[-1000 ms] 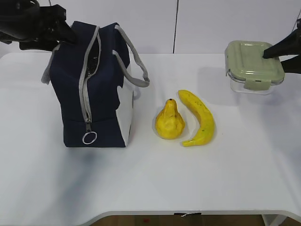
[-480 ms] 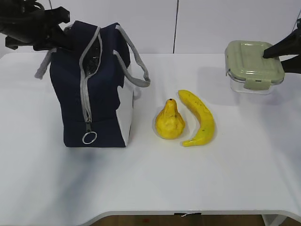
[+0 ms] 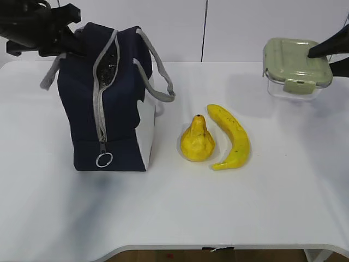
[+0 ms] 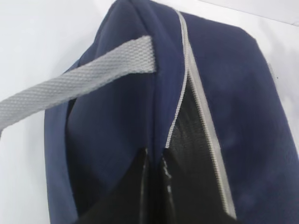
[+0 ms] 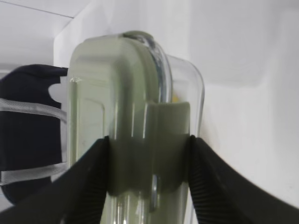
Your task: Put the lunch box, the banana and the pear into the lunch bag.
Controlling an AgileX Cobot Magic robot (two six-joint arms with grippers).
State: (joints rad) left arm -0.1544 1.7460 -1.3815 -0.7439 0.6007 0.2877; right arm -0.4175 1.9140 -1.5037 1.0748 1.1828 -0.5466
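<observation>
Navy lunch bag (image 3: pixel 117 109), sage-lidded lunch box (image 3: pixel 296 65)

Bright even overhead light, soft shadows on white table (image 3: pixel 174 218), wrist views blurred

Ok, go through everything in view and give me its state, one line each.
lunch bag: upright, zipper open
left gripper: shut on the bag's fabric edge
lunch box: lid clipped on, raised off the table
right gripper: clamped on the lunch box
pear: standing on the table
banana: lying beside the pear
</observation>
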